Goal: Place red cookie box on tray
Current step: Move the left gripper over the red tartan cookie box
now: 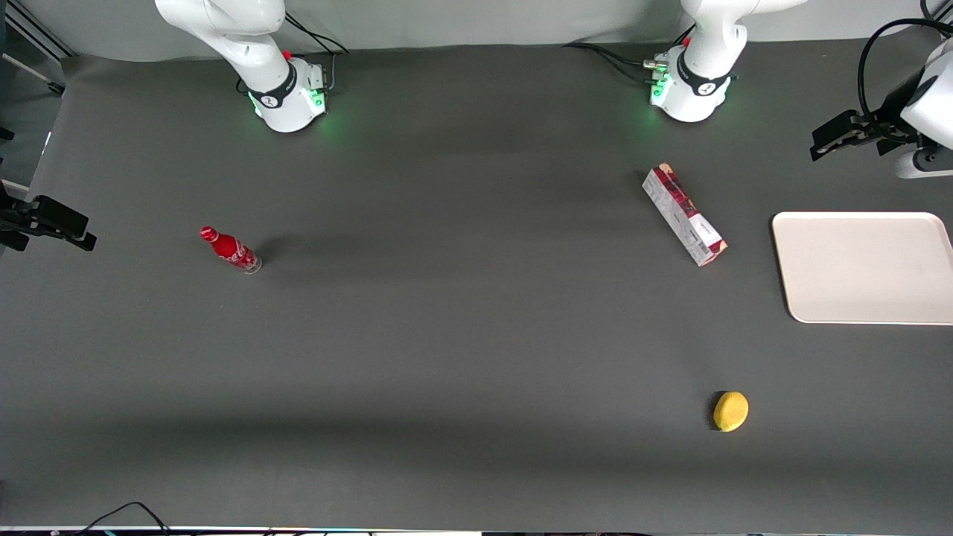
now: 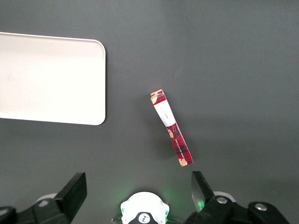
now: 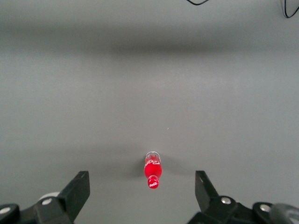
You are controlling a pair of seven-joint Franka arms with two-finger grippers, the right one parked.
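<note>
**Long carton lies slantwise, waiting for a grip across its narrow width**

The tray [image 1: 864, 268] sits flat on the table toward the working arm's end, bare, almost below the raised gripper [image 2: 138, 186] and a little nearer the front camera. The gripper hangs high above the table with its two fingers spread wide, holding nothing.

The red cookie box [image 1: 683, 214] lies on the table beside the tray but apart from it, lower than the gripper and off toward the middle of the table. It looks to rest on one long edge face, with a grey-white printed panel up toward the front camera and the dark red patterned face showing in the wrist view. Its long axis runs diagonally: one end points between the two arms' bases, the other toward the tray's near corner.

It is probably a light, stiff cardboard carton that dents under hard squeezing. The safest hold looks like the middle of its length, fingers closing across the narrow width, so it does not swing.
</note>
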